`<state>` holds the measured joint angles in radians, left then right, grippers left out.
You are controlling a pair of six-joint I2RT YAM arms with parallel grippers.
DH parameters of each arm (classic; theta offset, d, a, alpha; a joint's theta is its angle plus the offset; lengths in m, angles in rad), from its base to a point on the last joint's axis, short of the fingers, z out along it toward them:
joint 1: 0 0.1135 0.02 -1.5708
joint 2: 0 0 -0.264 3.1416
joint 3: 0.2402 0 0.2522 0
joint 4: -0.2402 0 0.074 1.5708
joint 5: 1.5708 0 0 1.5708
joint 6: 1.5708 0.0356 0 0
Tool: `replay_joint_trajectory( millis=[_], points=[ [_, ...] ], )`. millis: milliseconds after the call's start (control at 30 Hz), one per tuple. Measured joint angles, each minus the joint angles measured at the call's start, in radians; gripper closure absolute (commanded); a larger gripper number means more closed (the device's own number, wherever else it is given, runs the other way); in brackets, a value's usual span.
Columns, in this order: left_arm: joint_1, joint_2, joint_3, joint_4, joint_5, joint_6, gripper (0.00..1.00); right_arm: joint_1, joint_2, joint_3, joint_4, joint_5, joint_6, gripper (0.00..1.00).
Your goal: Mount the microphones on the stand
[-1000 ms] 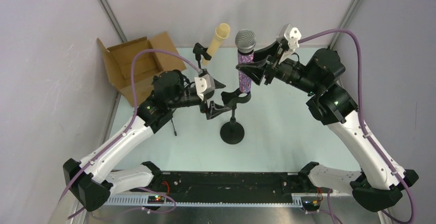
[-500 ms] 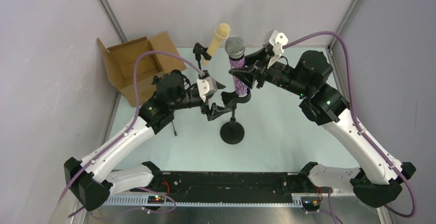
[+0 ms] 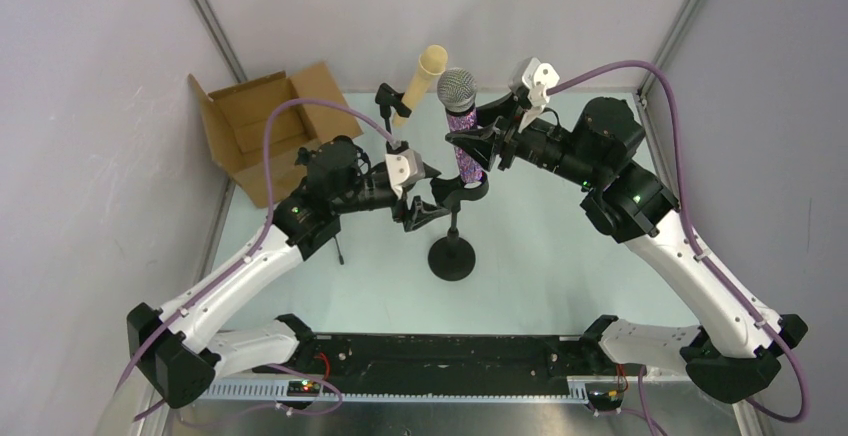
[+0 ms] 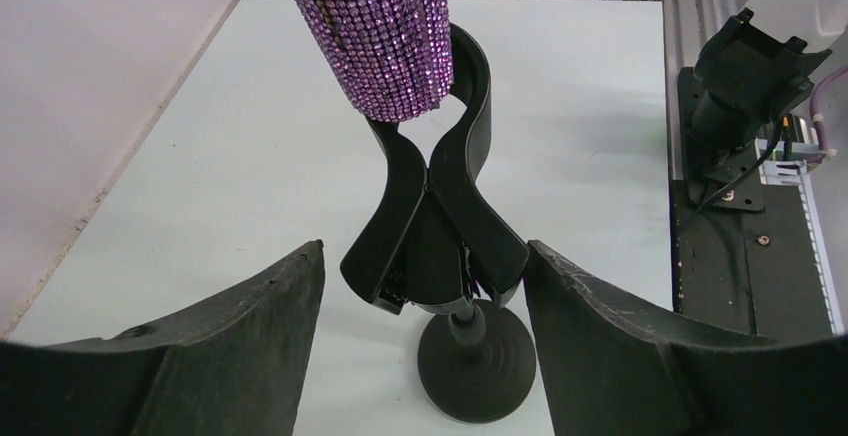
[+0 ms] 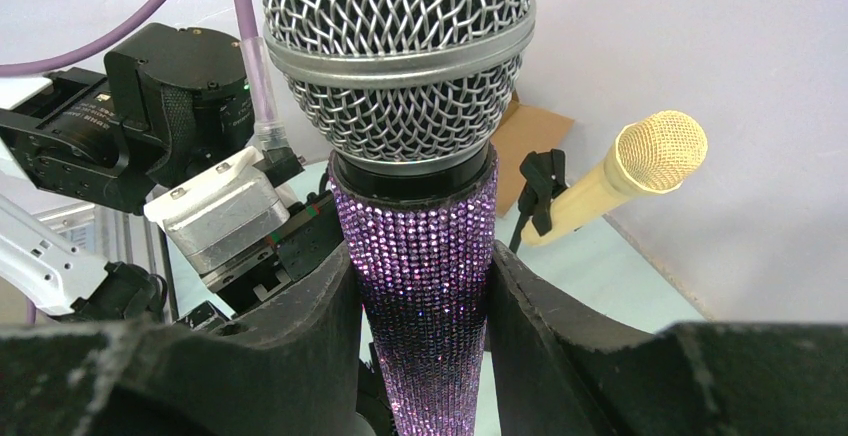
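Right gripper clamps purple glitter microphone upright, tail at the stand clip mouth; left gripper gapes, empty, straddling the clip levers without touching, likely to squeeze them; cream microphone sits clipped behind

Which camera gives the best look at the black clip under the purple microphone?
The left wrist view: the clip fills the middle, with its two arms spread at the lower end of the purple microphone. The top external view shows it small and from above. In the right wrist view the microphone hides it.
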<state>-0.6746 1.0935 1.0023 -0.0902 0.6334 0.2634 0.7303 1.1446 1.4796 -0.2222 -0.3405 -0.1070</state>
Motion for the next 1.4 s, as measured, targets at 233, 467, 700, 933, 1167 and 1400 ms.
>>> replay_joint_trajectory(
  millis=[233,467,700,933,1167,1400],
  points=[
    [-0.004,0.001,0.000,0.000,0.010,0.000,0.60,0.001,0.000,0.000,-0.003,0.011,-0.003,1.00],
    [-0.010,0.002,0.000,0.000,0.011,-0.003,1.00,0.002,0.000,0.000,-0.005,0.019,-0.003,1.00],
    [-0.015,0.001,-0.004,0.008,0.006,-0.004,0.32,0.002,-0.022,-0.016,-0.005,0.023,-0.003,1.00],
    [-0.017,-0.001,-0.008,0.027,-0.021,-0.012,0.00,0.002,-0.029,-0.019,-0.003,0.021,-0.002,1.00],
    [-0.017,0.009,-0.008,0.039,-0.024,-0.011,0.00,0.006,-0.029,-0.019,-0.003,0.019,-0.001,1.00],
    [-0.021,0.046,-0.007,0.051,0.000,-0.002,0.08,0.008,-0.029,-0.019,-0.003,0.021,-0.002,1.00]
  ],
)
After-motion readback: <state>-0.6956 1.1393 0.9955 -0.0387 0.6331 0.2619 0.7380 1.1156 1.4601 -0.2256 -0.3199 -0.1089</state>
